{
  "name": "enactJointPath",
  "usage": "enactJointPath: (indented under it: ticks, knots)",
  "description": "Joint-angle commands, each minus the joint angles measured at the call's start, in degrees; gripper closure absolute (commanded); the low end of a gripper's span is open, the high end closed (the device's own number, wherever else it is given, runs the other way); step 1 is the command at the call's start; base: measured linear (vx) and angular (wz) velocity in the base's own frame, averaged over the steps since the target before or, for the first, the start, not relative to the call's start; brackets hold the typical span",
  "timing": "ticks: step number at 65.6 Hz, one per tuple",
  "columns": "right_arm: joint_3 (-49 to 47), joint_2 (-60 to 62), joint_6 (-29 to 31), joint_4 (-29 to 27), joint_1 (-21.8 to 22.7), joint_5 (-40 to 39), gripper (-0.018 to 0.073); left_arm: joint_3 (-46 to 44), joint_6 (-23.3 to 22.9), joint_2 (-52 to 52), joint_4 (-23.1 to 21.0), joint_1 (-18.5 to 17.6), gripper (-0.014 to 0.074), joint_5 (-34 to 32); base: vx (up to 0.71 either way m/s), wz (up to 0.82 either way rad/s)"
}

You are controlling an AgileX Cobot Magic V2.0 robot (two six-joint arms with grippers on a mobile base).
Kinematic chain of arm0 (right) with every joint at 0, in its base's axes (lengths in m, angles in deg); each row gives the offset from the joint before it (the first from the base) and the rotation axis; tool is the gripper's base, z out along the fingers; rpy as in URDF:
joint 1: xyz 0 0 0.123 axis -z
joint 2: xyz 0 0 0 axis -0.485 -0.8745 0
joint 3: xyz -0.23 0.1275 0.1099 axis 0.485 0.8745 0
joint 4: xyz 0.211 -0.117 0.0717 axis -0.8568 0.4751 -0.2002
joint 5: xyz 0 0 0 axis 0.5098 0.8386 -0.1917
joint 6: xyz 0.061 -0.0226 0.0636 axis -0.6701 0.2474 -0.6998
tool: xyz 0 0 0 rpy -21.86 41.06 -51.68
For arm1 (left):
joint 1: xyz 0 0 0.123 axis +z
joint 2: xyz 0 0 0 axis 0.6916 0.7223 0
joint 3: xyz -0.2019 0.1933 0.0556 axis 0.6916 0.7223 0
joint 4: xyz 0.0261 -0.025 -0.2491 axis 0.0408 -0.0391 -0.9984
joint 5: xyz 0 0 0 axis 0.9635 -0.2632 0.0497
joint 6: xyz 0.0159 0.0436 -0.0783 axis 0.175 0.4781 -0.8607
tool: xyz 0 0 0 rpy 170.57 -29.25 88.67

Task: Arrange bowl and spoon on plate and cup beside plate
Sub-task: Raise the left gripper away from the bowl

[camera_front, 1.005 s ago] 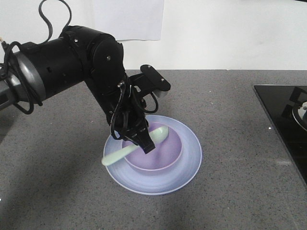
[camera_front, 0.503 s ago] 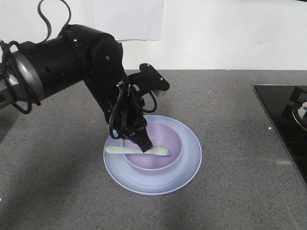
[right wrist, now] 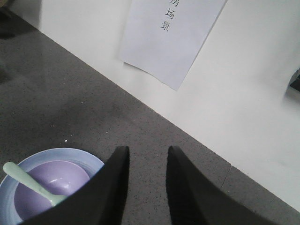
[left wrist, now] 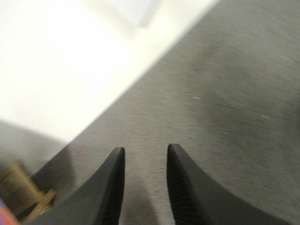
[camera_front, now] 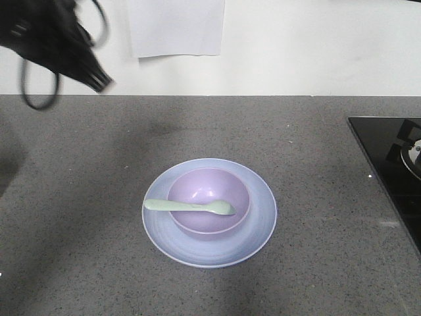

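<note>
Bowl [camera_front: 209,201] and spoon [camera_front: 188,206] are both placed: the lavender bowl sits in the middle of the pale blue plate [camera_front: 260,214], and the mint spoon lies across the bowl, its handle jutting over the left rim. That step looks done. The cup remains, and no view shows it clearly, so the next move calls for finding it. One bowl, one spoon, one plate. Left gripper [left wrist: 145,187] and right gripper [right wrist: 144,187] both hang parted and empty.
</note>
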Motion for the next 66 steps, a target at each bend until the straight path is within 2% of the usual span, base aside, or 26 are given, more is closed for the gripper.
enactJointPath:
  ticks: [1,11,15,23,31,37,48,66]
  knots:
    - [-1.28,0.56,0.11,0.02,0.17,-4.28,0.0357,-1.56,-3.31,-4.32,3.82,4.28,0.0324,-2.46,0.00,0.00]
    - [-1.28,0.56,0.11,-0.03,0.17,-4.28,0.0357,-1.44,-3.31,-5.52,3.52,13.93,0.0293,-0.88,0.00,0.00]
    - [-1.28,0.56,0.11,0.00,0.17,-4.23,0.0357,-1.44,-3.85,-5.52,1.92,18.30,0.0292,-0.70,0.00,0.00]
    - [-1.28,0.56,0.11,0.00,0.17,-3.92,0.0357,-1.44,-4.16,-5.52,-4.42,25.90,0.0292,-1.22,0.00,0.00]
    - [-1.28,0.56,0.11,-0.13,0.17,-3.81,0.0357,-1.44,-4.16,-5.41,-12.06,35.00,0.0292,-2.15,0.00,0.00]
    - [-1.28,0.56,0.11,-0.69,0.17,-3.81,0.0357,-1.27,-3.78,-5.41,-17.03,40.01,0.0292,-4.05,0.00,0.00]
    - [-1.28,0.56,0.17,-0.69,0.17,-3.81,0.0357,3.09,-2.68,-5.28,-19.41,43.92,0.0292,-6.75,0.00,0.00]
    - [-1.28,0.56,0.17,-0.62,0.17,-3.81,0.0357,12.00,-1.86,-1.90,-20.45,44.58,0.0288,-7.78,0.00,0.00]
